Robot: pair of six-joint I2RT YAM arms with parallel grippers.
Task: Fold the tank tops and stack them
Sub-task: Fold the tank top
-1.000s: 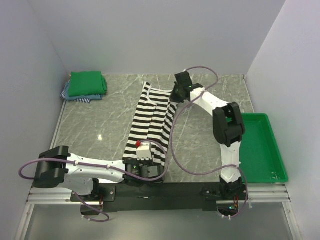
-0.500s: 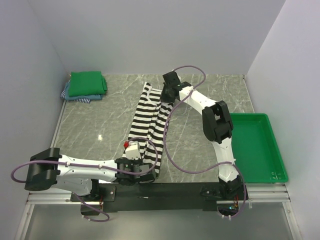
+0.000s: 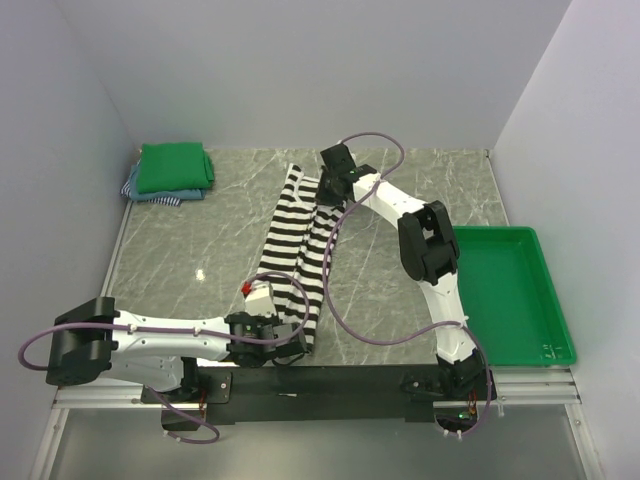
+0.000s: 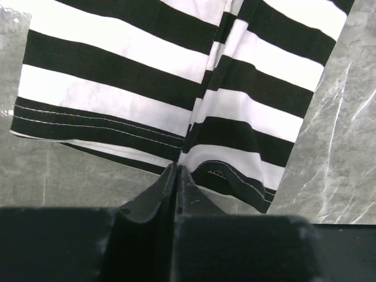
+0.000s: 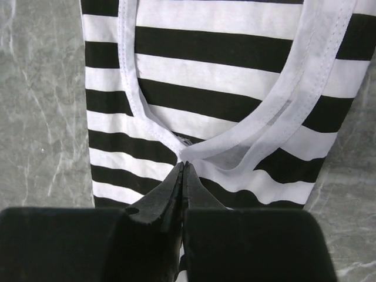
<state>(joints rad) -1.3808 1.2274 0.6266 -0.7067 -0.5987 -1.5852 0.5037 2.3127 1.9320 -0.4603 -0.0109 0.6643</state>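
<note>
The black-and-white striped tank top (image 3: 292, 250) lies lengthwise mid-table, its right side doubled over to the left. My left gripper (image 3: 287, 335) is shut on its bottom hem at the near end; the left wrist view shows the tips (image 4: 177, 168) pinching the hem of the striped top (image 4: 117, 100). My right gripper (image 3: 326, 195) is shut on the strap end at the far end; the right wrist view shows the tips (image 5: 183, 164) pinching white trim of the striped top (image 5: 223, 70). A folded bright green tank top (image 3: 175, 166) lies on folded teal-blue ones (image 3: 160, 195) at the far left.
A rigid green plastic tray (image 3: 520, 295) stands at the right edge of the table. Grey walls close in the left, back and right. Purple cables loop from both arms over the marble table (image 3: 200, 250).
Both grippers have moved left while holding the striped top's edge, drawing its right side over the left side. The top now looks narrower.
</note>
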